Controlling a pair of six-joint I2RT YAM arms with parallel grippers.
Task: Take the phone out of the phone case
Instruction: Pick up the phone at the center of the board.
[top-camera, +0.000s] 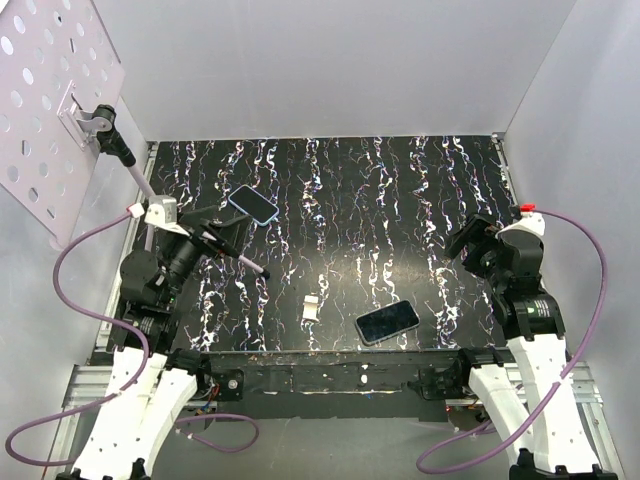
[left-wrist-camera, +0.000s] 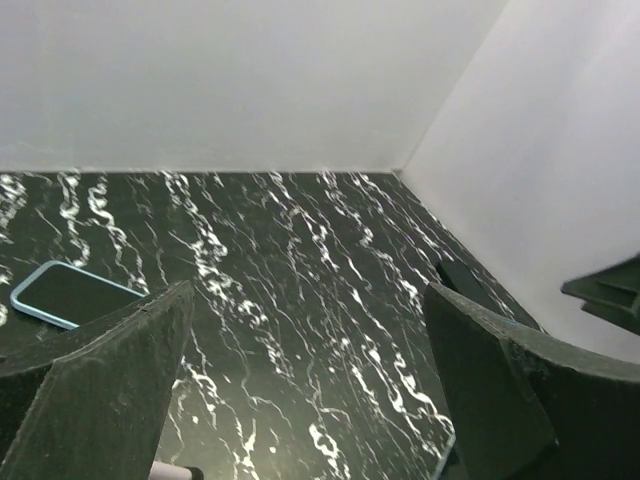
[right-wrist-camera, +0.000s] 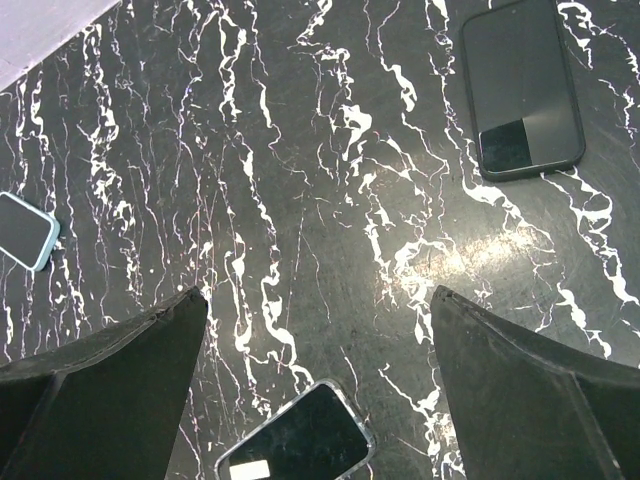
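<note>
Phone in light-blue case (top-camera: 252, 204) is noted lying flat, upper left of centre in the top view, just beside the left gripper (left-wrist-camera: 308, 300); it and the right gripper (right-wrist-camera: 320, 295) are spread wide and empty, so the approach is judged in hand, and next the case must be pinned and a corner peeled back.

- The table (top-camera: 400, 200) was black with wiggly white streaks, like marble.
- At 10 o'clock, the phone case (top-camera: 253, 204) was light blue around a dark screen.
- At 5 o'clock, the other phone (top-camera: 387, 322) was all black and shiny.
- The cables (top-camera: 57, 268) were purple.
- The walls (top-camera: 330, 60) were plain white.
</note>
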